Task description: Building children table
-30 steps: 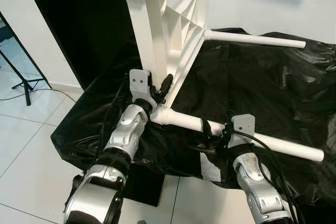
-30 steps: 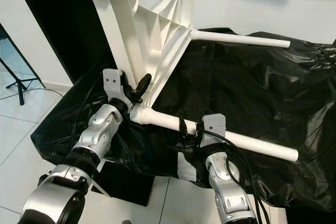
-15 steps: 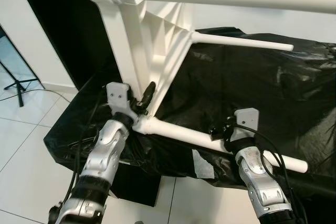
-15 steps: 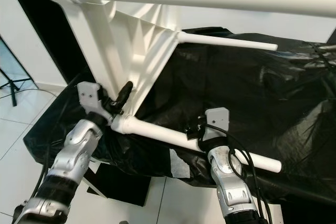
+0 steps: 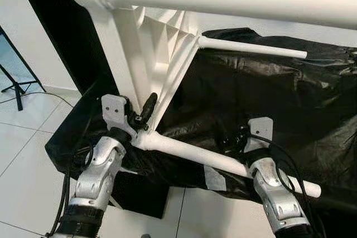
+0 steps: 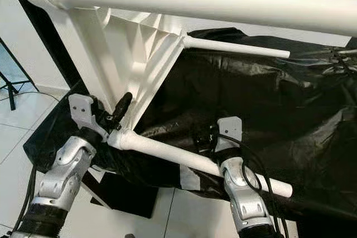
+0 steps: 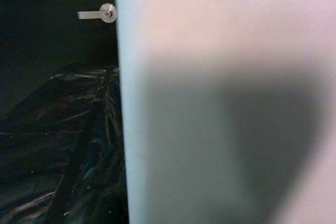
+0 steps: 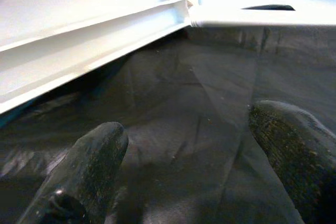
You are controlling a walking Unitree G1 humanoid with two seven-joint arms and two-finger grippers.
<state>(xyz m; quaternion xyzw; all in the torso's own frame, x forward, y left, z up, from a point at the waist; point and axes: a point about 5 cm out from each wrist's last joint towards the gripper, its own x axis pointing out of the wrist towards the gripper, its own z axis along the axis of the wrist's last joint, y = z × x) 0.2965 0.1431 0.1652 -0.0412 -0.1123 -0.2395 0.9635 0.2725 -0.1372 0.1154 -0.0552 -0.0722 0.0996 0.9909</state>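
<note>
Right fingers (image 8: 89, 166) spread apart over black sheet (image 8: 199, 129); left fingers (image 5: 148, 107) grasp the white table frame (image 5: 162, 54).

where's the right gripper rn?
In the left eye view the right gripper is at lower right, fingers apart above the black plastic sheet, just behind the white table leg nearest the robot, not gripping it.

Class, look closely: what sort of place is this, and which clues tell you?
Probably an indoor room set up for recording: white tiled floor, a tripod by the wall, and black plastic sheeting draped over the work surface.
</note>
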